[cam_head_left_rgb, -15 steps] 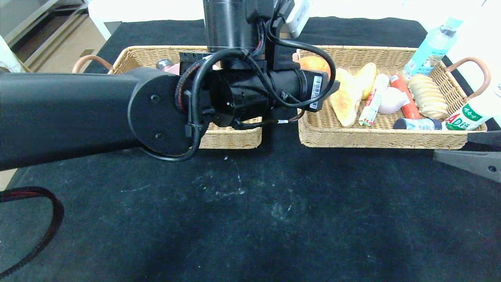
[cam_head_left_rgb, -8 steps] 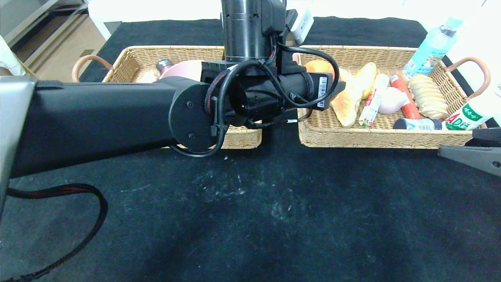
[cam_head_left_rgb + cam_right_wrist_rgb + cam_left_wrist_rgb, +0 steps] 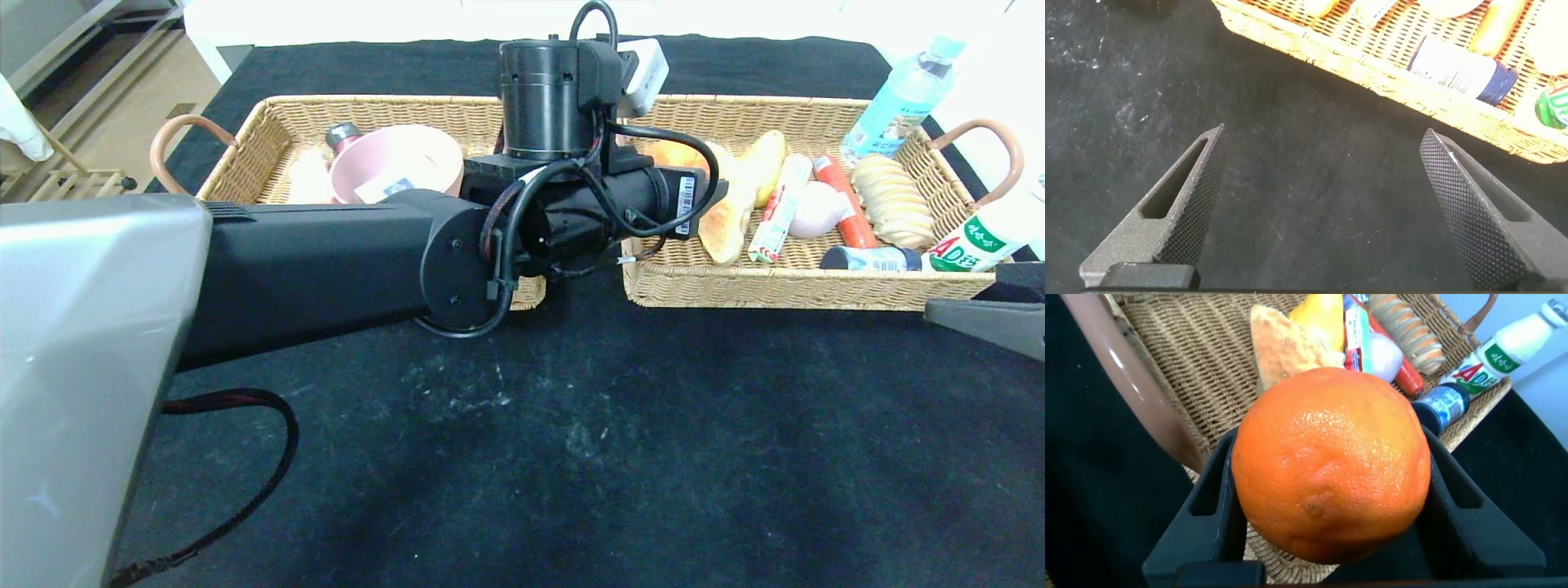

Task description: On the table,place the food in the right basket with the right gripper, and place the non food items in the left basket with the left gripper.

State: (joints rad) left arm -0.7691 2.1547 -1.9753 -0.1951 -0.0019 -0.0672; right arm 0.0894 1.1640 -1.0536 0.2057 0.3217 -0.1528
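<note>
Two baskets, one orange: left tool (image 3: 1331,510) carries fruit over the right basket (image 3: 800,287).

Clamped between the left tool's jaws, the orange (image 3: 1331,461) hangs above the right basket's left end, beside the bread (image 3: 718,233), although the task assigns food to the right arm. At the table's (image 3: 571,449) right edge, just near of that basket, the right tool (image 3: 1331,216) waits with jaws spread wide and empty. A pink bowl (image 3: 400,163) sits in the left basket (image 3: 269,122).

The orange (image 3: 1331,461) has glossy, dimpled peel. Both baskets, left (image 3: 269,131) and right (image 3: 784,286), are coarse woven wicker. Matt black cloth (image 3: 571,441) covers the table. The right gripper (image 3: 1331,212) has knurled fingers (image 3: 1192,204).
</note>
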